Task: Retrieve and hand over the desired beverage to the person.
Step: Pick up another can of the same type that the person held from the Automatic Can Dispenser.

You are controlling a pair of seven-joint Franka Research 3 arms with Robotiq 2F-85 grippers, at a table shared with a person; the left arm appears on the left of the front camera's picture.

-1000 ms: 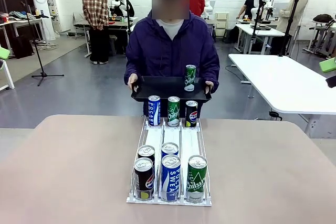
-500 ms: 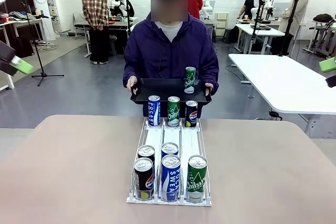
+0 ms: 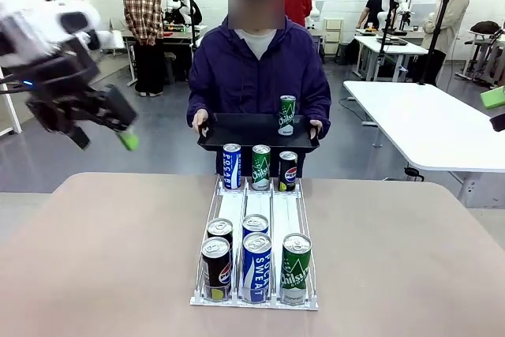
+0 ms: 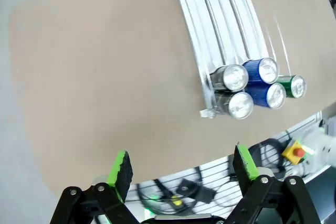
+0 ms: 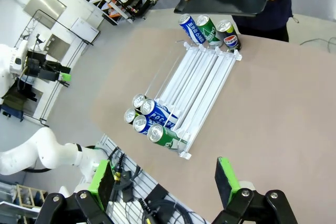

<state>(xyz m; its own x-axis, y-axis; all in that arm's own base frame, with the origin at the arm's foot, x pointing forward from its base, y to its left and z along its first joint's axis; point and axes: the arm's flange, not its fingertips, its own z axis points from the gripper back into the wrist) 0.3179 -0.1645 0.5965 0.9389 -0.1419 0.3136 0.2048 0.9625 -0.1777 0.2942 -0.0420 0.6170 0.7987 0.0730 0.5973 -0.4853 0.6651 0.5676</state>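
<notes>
Can (image 3: 286,114) upright on held tray (image 3: 237,130)

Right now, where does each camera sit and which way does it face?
Front view: fixed on the robot's side, facing across the table at the person holding a black tray; left fingers upper left.
Left wrist view: above the table, looking down at the near end of the can rack; left fingers open at bottom.
Right wrist view: higher, looking down the rack toward the person; right fingers open at bottom.
Shared: all three show the rack.
</notes>
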